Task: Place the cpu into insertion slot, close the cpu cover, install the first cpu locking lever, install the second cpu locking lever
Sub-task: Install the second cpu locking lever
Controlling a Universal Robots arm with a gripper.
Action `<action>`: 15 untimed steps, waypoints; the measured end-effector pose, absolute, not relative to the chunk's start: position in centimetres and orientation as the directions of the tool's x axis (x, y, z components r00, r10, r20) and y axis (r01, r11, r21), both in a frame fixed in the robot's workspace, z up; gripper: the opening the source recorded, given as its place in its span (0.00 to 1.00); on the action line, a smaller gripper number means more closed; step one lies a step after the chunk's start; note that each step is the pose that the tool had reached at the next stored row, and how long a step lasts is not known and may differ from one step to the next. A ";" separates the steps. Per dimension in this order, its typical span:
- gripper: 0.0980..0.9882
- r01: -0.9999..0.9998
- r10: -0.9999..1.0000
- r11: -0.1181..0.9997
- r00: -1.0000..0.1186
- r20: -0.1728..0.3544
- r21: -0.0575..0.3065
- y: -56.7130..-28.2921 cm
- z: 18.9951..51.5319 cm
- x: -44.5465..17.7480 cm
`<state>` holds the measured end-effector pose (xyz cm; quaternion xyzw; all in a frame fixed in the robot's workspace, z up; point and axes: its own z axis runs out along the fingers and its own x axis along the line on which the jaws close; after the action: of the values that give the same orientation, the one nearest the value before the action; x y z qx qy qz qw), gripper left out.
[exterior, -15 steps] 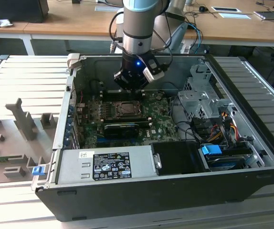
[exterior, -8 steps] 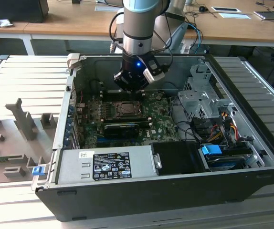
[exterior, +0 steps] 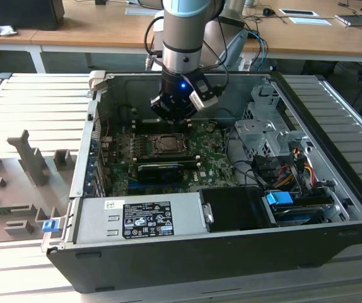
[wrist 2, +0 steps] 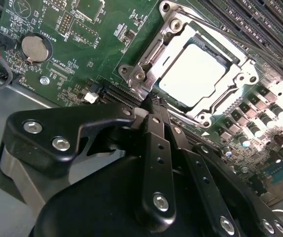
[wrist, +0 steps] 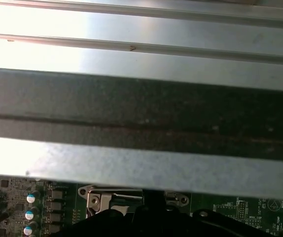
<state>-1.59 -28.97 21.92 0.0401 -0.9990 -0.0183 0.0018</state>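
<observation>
Where the open computer case point(exterior: 332, 189) lies on its side in the exterior view, the gripper point(exterior: 176, 115) hangs just above the insertion slot point(exterior: 168, 144) on the green motherboard point(exterior: 209, 158). In the second wrist view, the gripper's point(wrist 2: 149, 101) black fingers point(wrist 2: 156, 128) are pressed together, holding nothing, tips at the socket's edge; the cpu point(wrist 2: 193, 74) sits seated, the cpu cover point(wrist 2: 168, 47) closed around it. First wrist view: case wall point(wrist: 141, 113), motherboard strip point(wrist: 18, 197).
</observation>
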 end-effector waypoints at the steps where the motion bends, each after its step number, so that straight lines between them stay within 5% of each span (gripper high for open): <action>1: 0.01 -0.080 -0.080 0.996 -0.997 0.002 0.037 -29.0 21.9 -1.6; 15: 0.01 -0.080 -0.080 0.996 -0.997 0.002 0.036 -29.4 22.3 -1.6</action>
<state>-1.59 -29.36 22.31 0.0400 -0.9990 -0.0182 0.0019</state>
